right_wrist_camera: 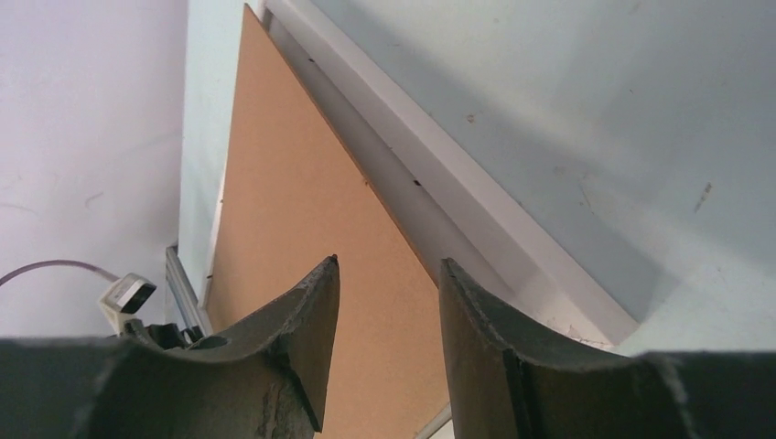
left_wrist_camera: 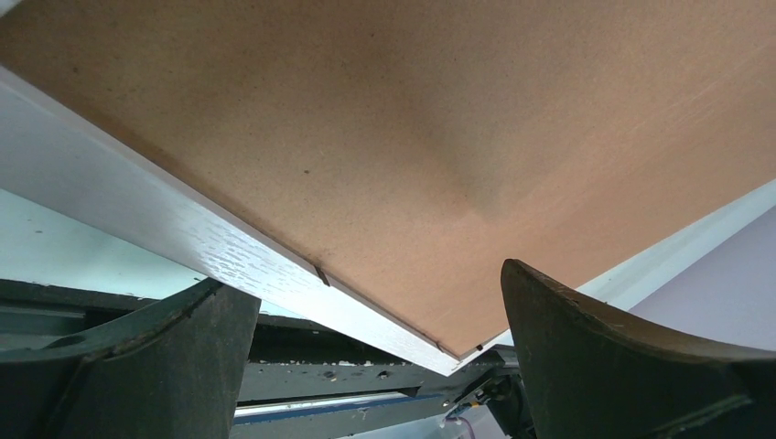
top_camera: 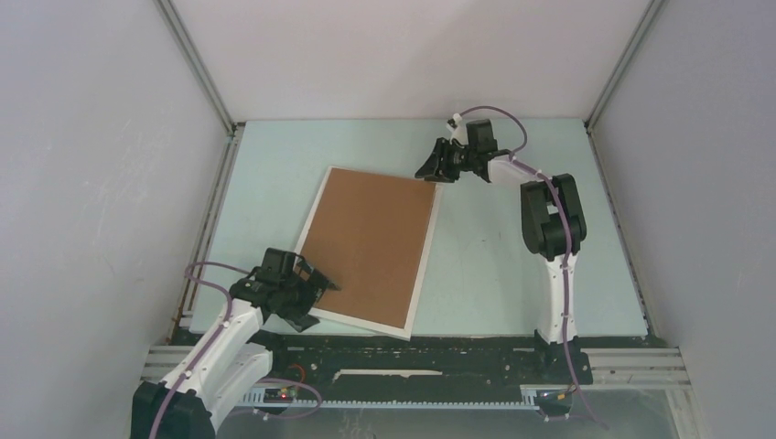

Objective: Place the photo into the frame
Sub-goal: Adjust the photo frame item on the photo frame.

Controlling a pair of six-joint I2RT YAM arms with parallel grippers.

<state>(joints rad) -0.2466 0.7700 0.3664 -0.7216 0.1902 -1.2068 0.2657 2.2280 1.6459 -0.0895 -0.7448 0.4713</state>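
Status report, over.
Left end effector open at frame near corner; right end effector open at far corner. Backing board covers frame. Photo not visible.

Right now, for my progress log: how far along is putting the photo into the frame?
Not quite done, apparently: the backing board's far end still sits raised out of the frame. In hand: nothing; the left gripper gapes at its near corner, the right gripper stands open at the far corner. Left to do: unclear, since the photo shows nowhere.
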